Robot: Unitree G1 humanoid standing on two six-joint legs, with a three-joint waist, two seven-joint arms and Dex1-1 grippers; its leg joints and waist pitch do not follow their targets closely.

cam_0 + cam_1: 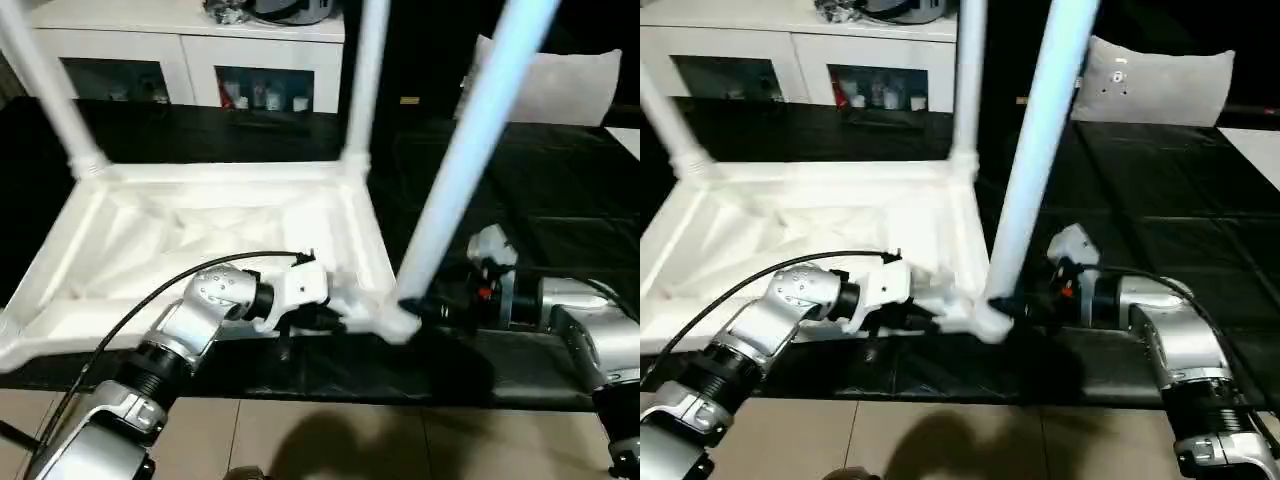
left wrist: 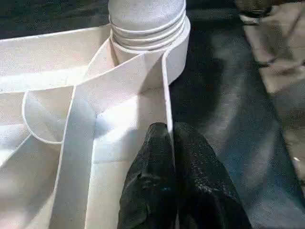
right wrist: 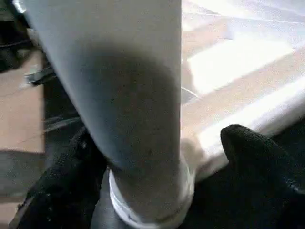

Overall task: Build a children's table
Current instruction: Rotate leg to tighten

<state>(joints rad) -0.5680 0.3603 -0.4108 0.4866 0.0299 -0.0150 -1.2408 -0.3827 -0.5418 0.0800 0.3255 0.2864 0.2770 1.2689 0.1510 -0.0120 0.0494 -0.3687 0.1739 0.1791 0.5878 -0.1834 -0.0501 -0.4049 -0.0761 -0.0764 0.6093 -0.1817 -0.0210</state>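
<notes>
Tabletop [image 1: 200, 235] lies upside down on the dark-covered work table [image 1: 1160, 220], three legs standing in its corner sockets. Left hand [image 2: 171, 143] is clenched on the top's near rim beside the nearest leg [image 1: 470, 150]. Right hand [image 3: 157, 157] sits at that leg's base, fingers [image 3: 252, 152] spread on either side.

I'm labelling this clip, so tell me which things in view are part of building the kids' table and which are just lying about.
Part of the job:
- table top, lying upside down
- near leg standing in its corner socket
- two far legs
- left end effector, shut on the top's rim
- right end effector, around the near leg's base

Lying about:
- white cabinet
- grey cushion
</notes>
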